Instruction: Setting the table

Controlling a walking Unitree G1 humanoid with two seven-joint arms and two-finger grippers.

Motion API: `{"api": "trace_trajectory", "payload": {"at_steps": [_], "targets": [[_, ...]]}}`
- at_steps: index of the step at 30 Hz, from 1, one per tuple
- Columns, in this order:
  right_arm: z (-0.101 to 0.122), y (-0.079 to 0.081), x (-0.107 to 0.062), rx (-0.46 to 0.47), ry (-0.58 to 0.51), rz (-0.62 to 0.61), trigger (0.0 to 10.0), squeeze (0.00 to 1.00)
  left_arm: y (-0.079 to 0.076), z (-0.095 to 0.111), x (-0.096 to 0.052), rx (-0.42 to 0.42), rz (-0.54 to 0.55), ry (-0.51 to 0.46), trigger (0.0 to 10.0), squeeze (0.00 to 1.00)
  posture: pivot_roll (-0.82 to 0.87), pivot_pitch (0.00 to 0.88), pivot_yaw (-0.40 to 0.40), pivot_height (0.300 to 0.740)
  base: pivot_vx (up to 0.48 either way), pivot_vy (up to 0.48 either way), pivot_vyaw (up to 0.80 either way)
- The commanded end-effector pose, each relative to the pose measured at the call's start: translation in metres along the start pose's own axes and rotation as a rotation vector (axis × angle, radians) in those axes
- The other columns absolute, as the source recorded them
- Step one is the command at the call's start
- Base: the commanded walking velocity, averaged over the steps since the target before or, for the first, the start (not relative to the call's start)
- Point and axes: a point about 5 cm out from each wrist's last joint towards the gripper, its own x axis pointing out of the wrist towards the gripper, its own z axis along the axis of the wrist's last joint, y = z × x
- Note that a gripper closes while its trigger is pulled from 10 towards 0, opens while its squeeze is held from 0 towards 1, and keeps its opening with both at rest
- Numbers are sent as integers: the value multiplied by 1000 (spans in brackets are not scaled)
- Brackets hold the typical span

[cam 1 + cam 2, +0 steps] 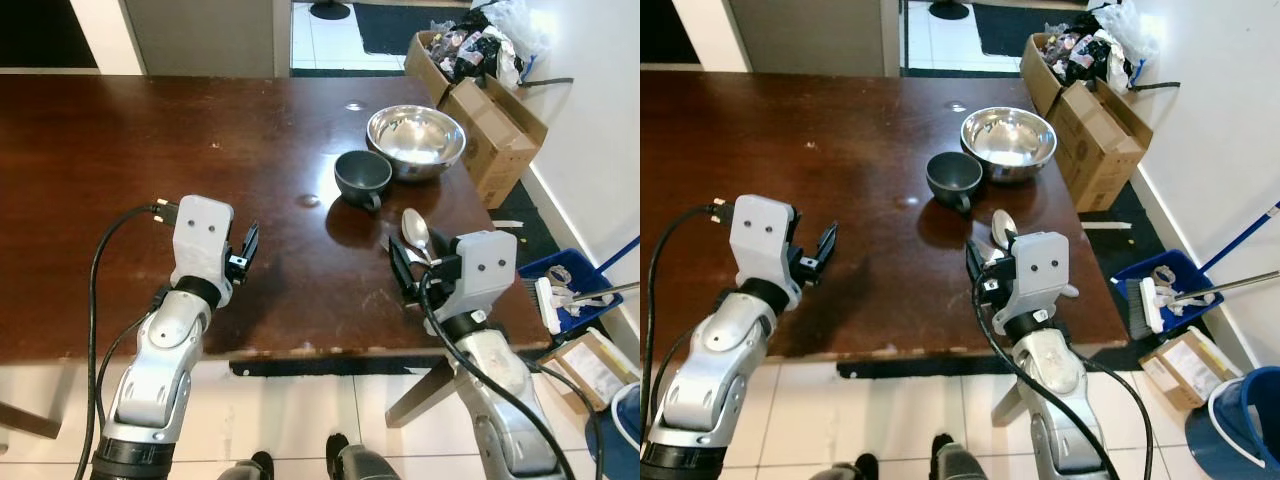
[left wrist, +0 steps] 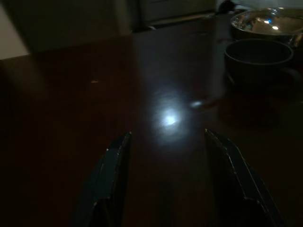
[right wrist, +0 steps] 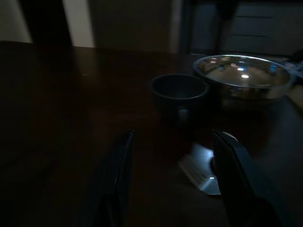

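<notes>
**Worktop state: both tools released above the near edge**

The dark wooden worktop [image 1: 150,150] carries four task items, all placed relative to the dark cup [image 1: 362,176]. The steel bowl [image 1: 416,138] stands just beside the cup, on its far right side; the head views do not settle whether they touch. The metal spoon [image 1: 417,233] lies nearer the robot than the cup and slightly to its right, bowl end facing up.

The right tool [image 1: 404,272] sits low over the worktop on the near side of the cup, just beside the spoon. Its fingers are spread apart and hold nothing. In the right wrist view, the cup [image 3: 180,92] and bowl [image 3: 242,75] stand beyond the fingers, and the spoon [image 3: 203,170] lies close to one finger.

The left tool [image 1: 248,250] hovers over bare worktop well to the left of the cup and nearer the robot. Its fingers are also parted and empty. In the left wrist view, the cup [image 2: 258,54] appears off to one side beyond the fingers, with open worktop surface between.

Surroundings to the right of the cup, off the worktop: open cardboard boxes [image 1: 490,110] with bagged clutter, a blue dustpan [image 1: 565,290] on the floor, and a blue bucket [image 1: 1240,425].
</notes>
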Motion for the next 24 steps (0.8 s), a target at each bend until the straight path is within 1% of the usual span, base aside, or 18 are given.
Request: {"api": "trace_trajectory", "payload": {"at_steps": [1,7,8,14,24], "targets": [[-4,-2,-1,-4,10,-16,10000,0,-2,-5,0,6,-9,19,10000,0,-193,68,41,740,-371,0,0],[-3,-2,-2,4,1,-20,10000,0,-1,-4,0,12,-18,19,10000,0,-191,73,52,740,-389,0,0],[-3,-1,-2,24,-4,-26,10000,0,-2,-4,1,17,-25,20,10000,0,-185,79,61,740,-394,0,0],[-2,3,-1,57,-16,-21,10000,0,0,-3,1,24,-33,19,10000,0,-175,82,69,740,-396,0,0],[-3,6,2,74,-22,-10,10000,0,3,-3,0,36,-35,24,10000,0,-156,81,76,740,-397,0,0]]}}
